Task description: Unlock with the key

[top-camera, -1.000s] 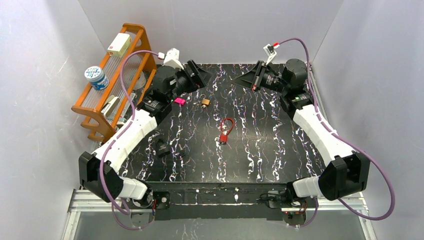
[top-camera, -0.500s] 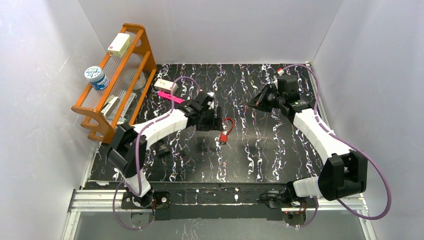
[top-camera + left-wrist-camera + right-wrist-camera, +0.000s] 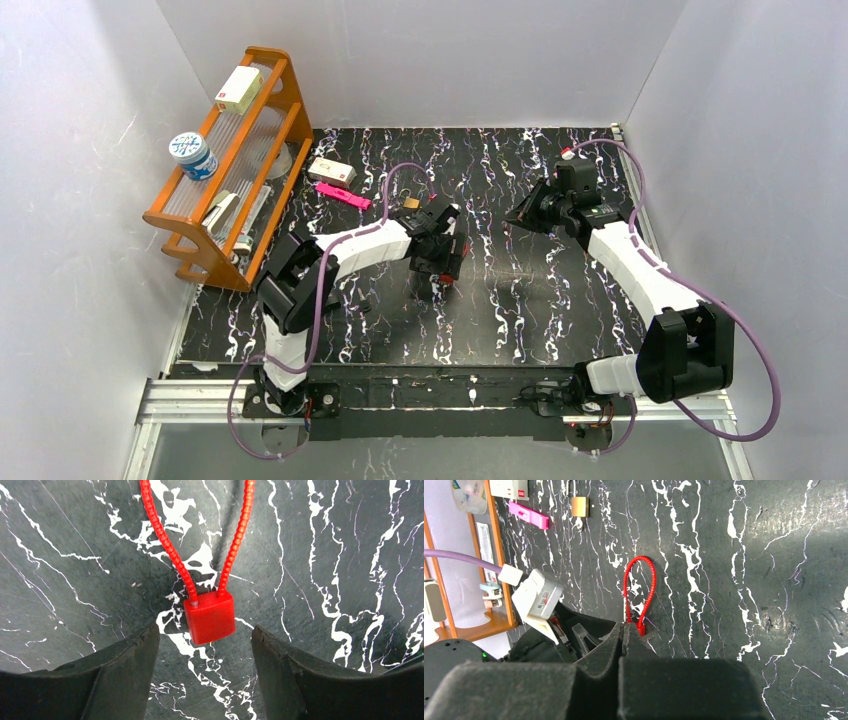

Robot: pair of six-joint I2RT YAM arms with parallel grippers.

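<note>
Straddling the red cable lock [image 3: 210, 617], the left tool [image 3: 202, 634] stands partly open, one finger on either side of the lock body, gripping nothing. The lock lies flat near the middle of the tabletop [image 3: 520, 300]. Closing off-centre could flick the small, smooth body sideways or pinch the beaded cable instead, turning the keyway away from the right tool [image 3: 624, 630]. That tool hovers nearby, pressed shut; whether it pinches a key I cannot tell. Black, marble-veined and glossy, the surface looks slippery. White walls enclose three sides, and a wooden rack [image 3: 230, 170] stands at the left.
</note>
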